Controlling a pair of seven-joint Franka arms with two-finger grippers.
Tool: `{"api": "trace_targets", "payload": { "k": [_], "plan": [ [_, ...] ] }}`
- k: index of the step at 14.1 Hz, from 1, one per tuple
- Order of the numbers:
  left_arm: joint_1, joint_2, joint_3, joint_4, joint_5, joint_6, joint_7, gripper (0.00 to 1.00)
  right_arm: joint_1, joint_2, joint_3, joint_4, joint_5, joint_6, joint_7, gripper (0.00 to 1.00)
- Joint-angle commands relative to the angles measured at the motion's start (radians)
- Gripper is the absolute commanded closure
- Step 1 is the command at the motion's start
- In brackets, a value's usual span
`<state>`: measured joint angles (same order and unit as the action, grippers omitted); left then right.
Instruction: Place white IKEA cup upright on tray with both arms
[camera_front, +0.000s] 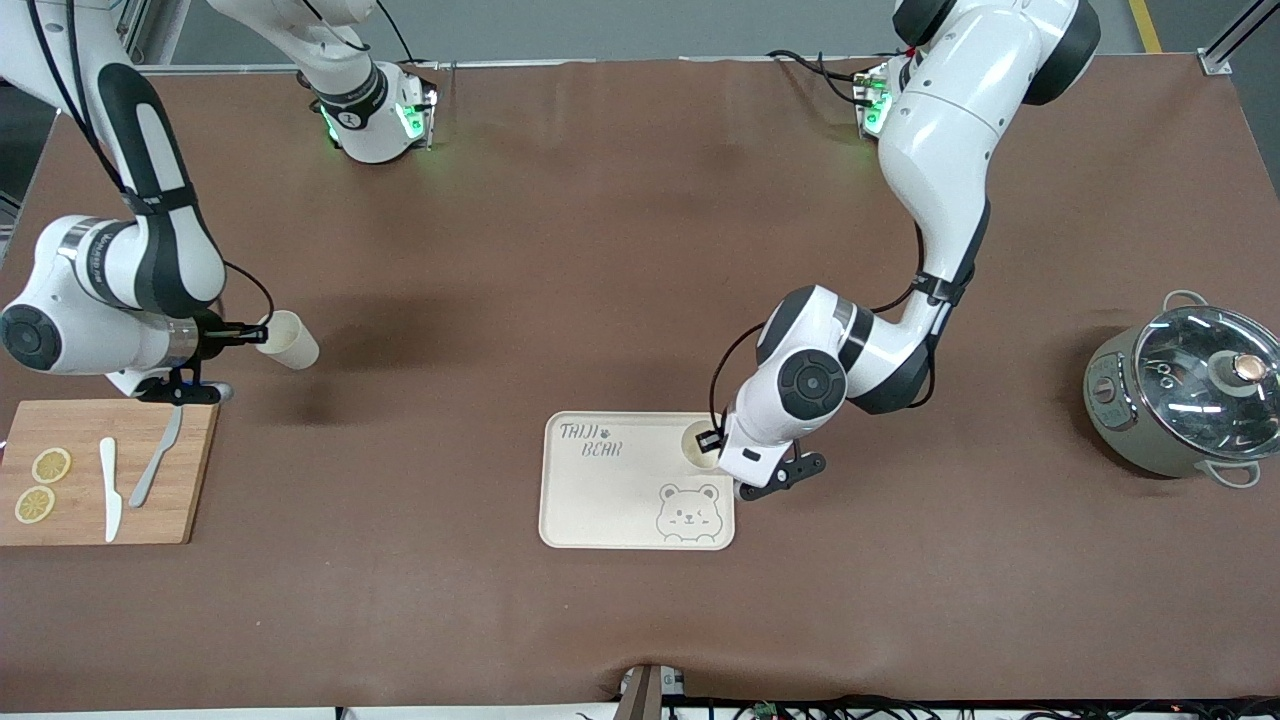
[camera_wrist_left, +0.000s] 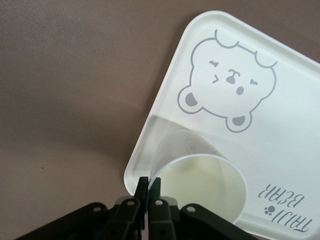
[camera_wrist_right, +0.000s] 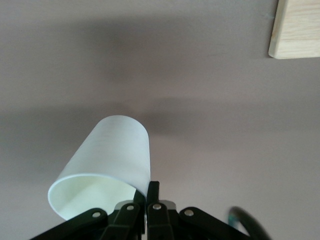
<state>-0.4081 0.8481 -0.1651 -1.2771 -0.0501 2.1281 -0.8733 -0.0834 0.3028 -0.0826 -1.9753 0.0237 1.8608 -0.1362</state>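
Left gripper (camera_wrist_left: 149, 187) pinches upright white cup (camera_wrist_left: 200, 192) by its rim on tray (camera_front: 600, 500) | right gripper (camera_wrist_right: 148, 192) pinches second cup (camera_wrist_right: 107, 162), tilted over table (camera_front: 600, 250)

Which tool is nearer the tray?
Left. The left tool holds a cup over the tray; the right tool holds another cup near the cutting board.

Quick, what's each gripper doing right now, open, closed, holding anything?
Left gripper: shut on the rim of a white cup, over the tray.
Right gripper: shut on the rim of a second cup, above the table.
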Motion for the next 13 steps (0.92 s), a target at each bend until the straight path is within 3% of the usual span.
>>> {"api": "trace_targets", "payload": {
  "k": [1,2,3,6,10,13],
  "plan": [
    [-0.009,0.019,0.007,0.027,-0.024,-0.004,-0.001,0.74,0.046,-0.007,0.0,0.111,0.031,-0.13,0.07,1.0],
    [-0.009,0.02,0.009,0.027,-0.022,-0.004,0.002,0.44,0.075,-0.005,0.0,0.157,0.035,-0.182,0.119,1.0],
    [-0.009,0.019,0.009,0.027,-0.022,-0.002,0.007,0.0,0.106,-0.002,-0.002,0.199,0.038,-0.221,0.171,1.0],
    [0.002,-0.024,0.007,0.028,-0.022,-0.013,-0.004,0.0,0.171,-0.001,-0.002,0.272,0.085,-0.279,0.266,1.0],
    [0.073,-0.167,0.019,0.022,-0.008,-0.086,0.004,0.0,0.237,0.019,-0.002,0.36,0.189,-0.276,0.452,1.0],
    [0.164,-0.256,0.021,0.022,-0.007,-0.209,0.065,0.0,0.267,0.135,-0.002,0.453,0.288,-0.267,0.575,1.0]
  ]
}}
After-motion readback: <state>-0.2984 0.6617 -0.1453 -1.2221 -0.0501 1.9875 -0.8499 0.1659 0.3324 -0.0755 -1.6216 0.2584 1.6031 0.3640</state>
